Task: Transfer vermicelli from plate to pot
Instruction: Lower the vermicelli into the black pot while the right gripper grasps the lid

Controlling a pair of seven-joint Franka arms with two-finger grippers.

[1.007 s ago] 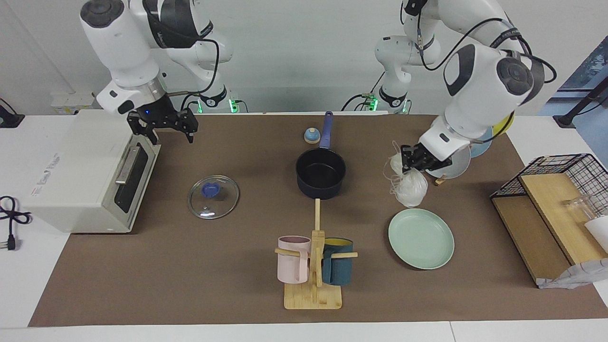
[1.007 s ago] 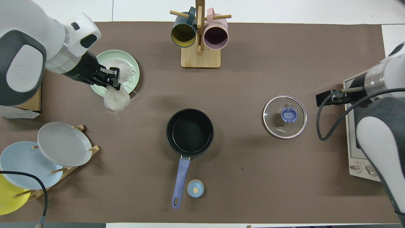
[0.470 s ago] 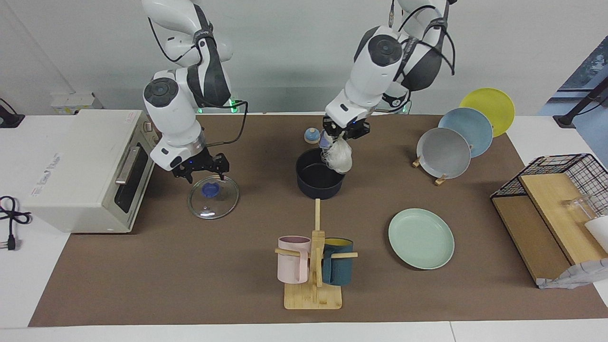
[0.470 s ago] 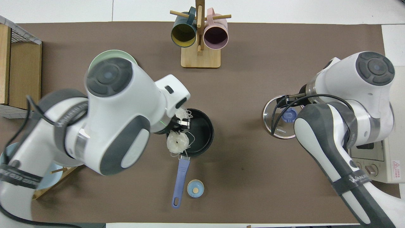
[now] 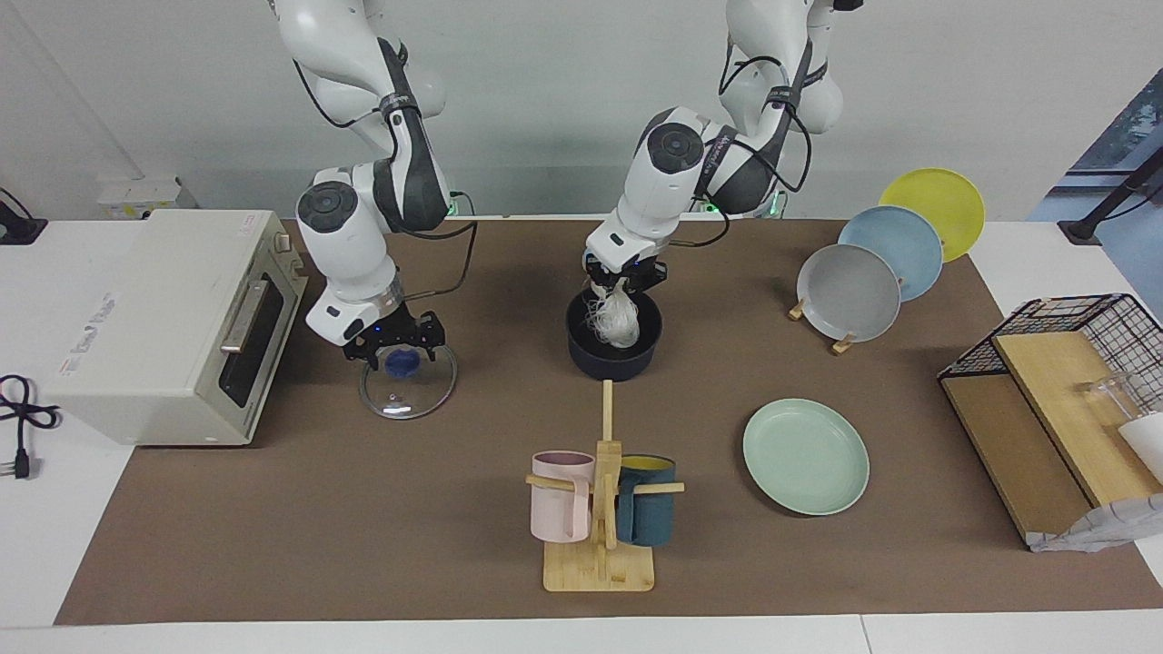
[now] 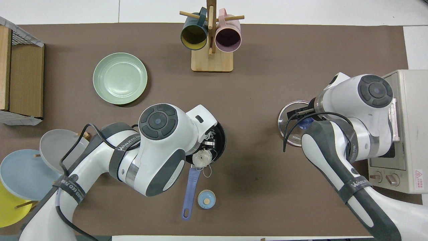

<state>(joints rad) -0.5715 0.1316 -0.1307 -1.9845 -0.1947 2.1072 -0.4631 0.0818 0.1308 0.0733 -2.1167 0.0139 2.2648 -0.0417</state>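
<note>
Two robot arms work at the table. The left gripper (image 5: 622, 275) hangs over the pot (image 5: 613, 350), its fingers clamped on the noodles (image 5: 616, 313), whose lower strands dangle into the pot's black inside. The green plate (image 5: 805, 456) lies bare, farther from the robots, toward the left arm's end. The right gripper (image 5: 400, 343) is low over the glass lid (image 5: 408, 386), fingers apart above its blue knob.

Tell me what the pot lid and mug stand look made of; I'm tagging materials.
The lid looks like clear glass with a metal rim and blue, likely plastic, knob: the mat shows through. The mug stand looks like pale unpainted wood, perhaps bamboo.
</note>
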